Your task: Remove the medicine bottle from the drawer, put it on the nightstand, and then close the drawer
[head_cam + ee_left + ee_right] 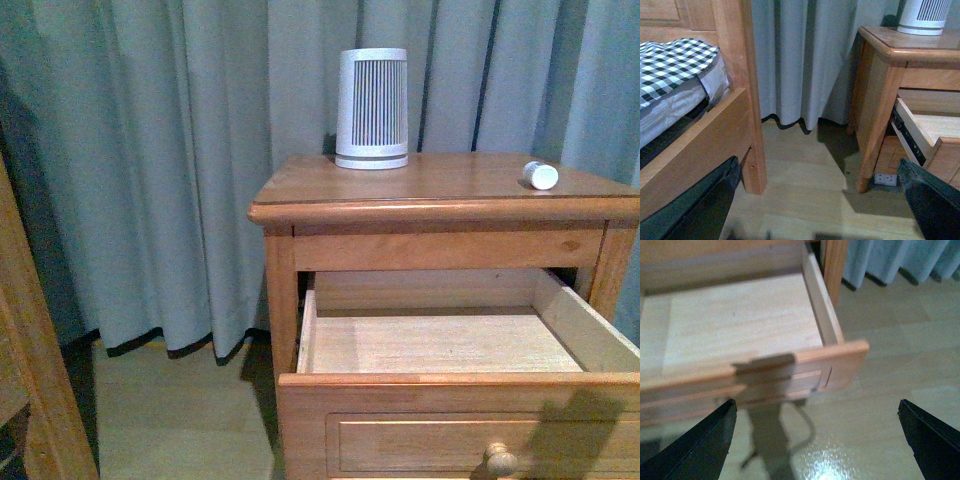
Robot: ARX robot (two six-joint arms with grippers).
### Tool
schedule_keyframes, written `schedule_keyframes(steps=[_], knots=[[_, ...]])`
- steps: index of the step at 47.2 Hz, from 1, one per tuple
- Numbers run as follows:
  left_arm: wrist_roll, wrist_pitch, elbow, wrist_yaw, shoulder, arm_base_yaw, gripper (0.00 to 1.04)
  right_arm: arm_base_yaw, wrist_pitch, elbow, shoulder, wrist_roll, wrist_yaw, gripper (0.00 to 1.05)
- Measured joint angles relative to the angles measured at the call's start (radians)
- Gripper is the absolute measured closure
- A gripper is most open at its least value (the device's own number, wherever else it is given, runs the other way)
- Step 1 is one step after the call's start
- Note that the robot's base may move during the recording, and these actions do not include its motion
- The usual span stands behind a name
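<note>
The small white medicine bottle (541, 175) lies on its side on the nightstand (440, 185) top, near the right edge. The upper drawer (460, 385) is pulled out and its pale wood interior shows nothing inside; its knob (500, 460) is at the bottom of the front view. My right gripper (815, 440) is open and empty, above the floor just in front of the drawer's front corner (840, 360). My left gripper (820, 205) is open and empty, low over the floor between the bed and the nightstand (890, 65). Neither arm shows in the front view.
A tall white-and-grey ribbed device (372, 108) stands at the back of the nightstand top. Grey curtains (150, 150) hang behind. A wooden bed frame post (740, 85) and a checked mattress cover (670, 65) stand to the left. A wooden post (30, 380) shows at the far left.
</note>
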Motion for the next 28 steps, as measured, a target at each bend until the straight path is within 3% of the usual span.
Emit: schedule_keyframes(steps=[12,28], knots=[[0.000,0.000,0.000,0.000,0.000,0.000,0.07,0.020,0.201,-0.087,0.168,0.019,0.015,0.07],[0.000,0.000,0.000,0.000,0.000,0.000,0.07,-0.043,0.530,0.053,0.559,-0.061,0.028,0.07]])
